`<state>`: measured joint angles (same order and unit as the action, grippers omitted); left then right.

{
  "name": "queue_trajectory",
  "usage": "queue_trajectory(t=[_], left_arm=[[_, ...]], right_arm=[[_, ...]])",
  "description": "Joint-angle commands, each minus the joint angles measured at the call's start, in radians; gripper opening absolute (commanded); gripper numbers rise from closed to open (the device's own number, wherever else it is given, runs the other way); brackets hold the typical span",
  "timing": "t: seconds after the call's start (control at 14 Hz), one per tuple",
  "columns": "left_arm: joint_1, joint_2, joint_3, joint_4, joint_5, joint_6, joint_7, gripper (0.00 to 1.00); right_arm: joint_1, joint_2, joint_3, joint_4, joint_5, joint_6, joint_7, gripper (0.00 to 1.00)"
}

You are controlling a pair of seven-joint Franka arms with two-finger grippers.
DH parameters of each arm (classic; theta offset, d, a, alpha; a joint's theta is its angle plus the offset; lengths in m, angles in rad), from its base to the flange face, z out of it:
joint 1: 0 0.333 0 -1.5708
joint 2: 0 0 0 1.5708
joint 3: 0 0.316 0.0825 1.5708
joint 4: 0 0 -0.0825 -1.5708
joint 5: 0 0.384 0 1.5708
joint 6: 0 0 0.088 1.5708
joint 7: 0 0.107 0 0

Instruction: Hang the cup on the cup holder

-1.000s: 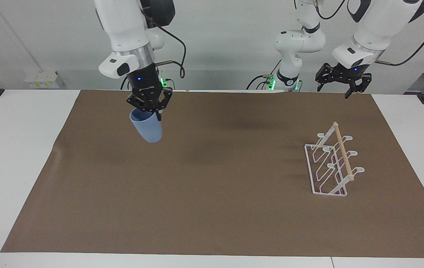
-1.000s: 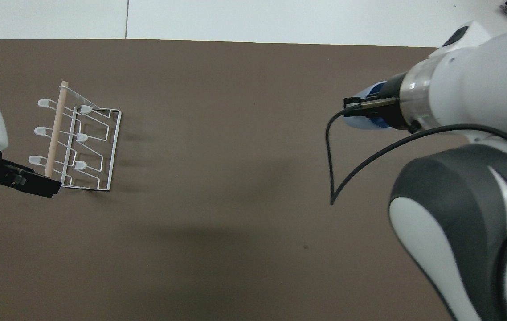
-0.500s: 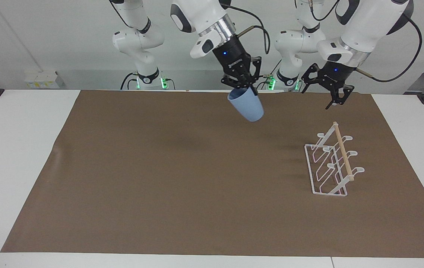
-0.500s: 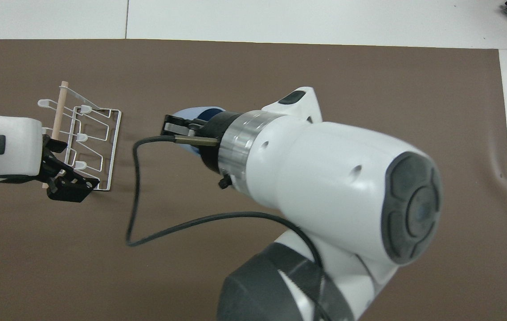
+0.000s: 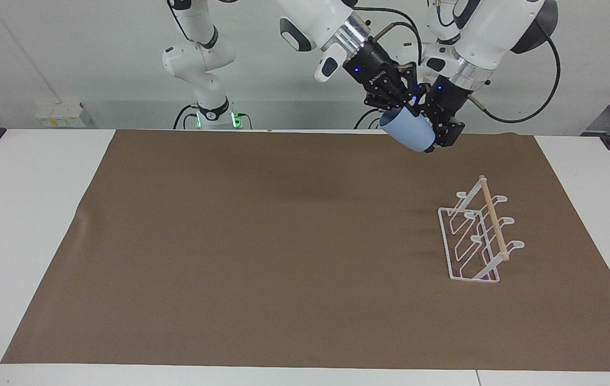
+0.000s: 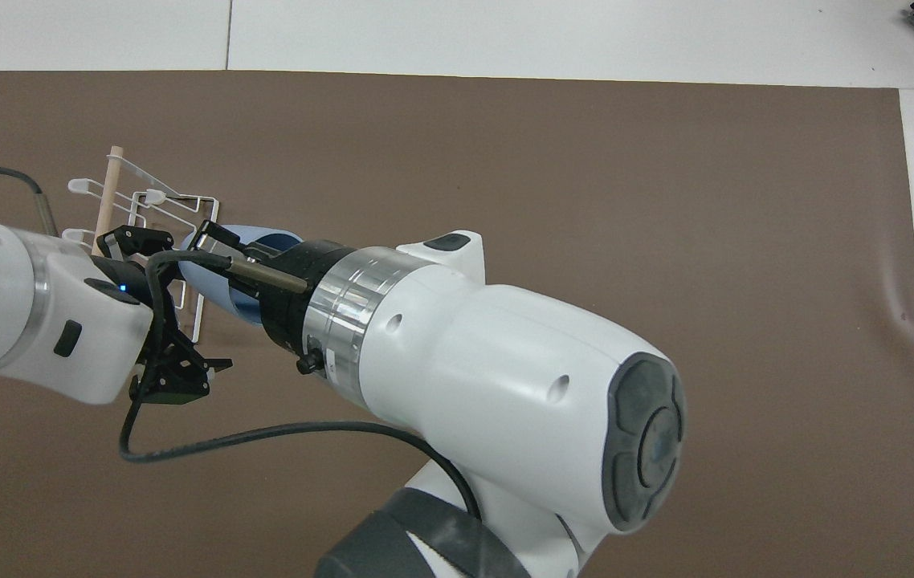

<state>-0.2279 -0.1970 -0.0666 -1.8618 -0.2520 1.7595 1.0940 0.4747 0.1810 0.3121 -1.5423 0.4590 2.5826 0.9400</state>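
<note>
cup — light-blue, handleless, hanging tilted in the air, rim gripped from above, base pointing down toward the left arm's end | cup holder — white wire rack, wooden dowel on top, standing on the brown mat, prongs sitting bare

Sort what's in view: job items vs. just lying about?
Job:
- cup, held up over the brown mat by the shut right pincer
- cup holder, standing on the mat toward the left arm's end
- left pincer, open beside the cup's base

Just there:
- brown mat
- white table
</note>
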Motion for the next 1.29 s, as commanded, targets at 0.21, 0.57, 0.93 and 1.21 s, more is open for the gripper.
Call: queue_trajectory(t=[0.21,0.57,0.93,1.21], left_arm=[[0.054,-0.030,0.016,-0.031,-0.091,0.005,0.308,1.00],[0.094,-0.021,0.016,-0.019,-0.173,0.017,0.383,1.00],[0.094,0.010,0.016,0.035,-0.177,0.075,0.412,1.00],[0.104,0.028,0.016,0.055,-0.190,0.078,0.409,1.00]], right_arm=[[-0.002,-0.015,-0.004,-0.019,0.029,0.004,0.006,0.00],[-0.004,-0.015,-0.004,-0.019,0.029,0.005,0.005,0.00],[-0.008,-0.014,-0.004,-0.019,0.029,0.005,-0.001,0.00],[-0.010,-0.014,-0.004,-0.018,0.029,0.005,-0.001,0.00]])
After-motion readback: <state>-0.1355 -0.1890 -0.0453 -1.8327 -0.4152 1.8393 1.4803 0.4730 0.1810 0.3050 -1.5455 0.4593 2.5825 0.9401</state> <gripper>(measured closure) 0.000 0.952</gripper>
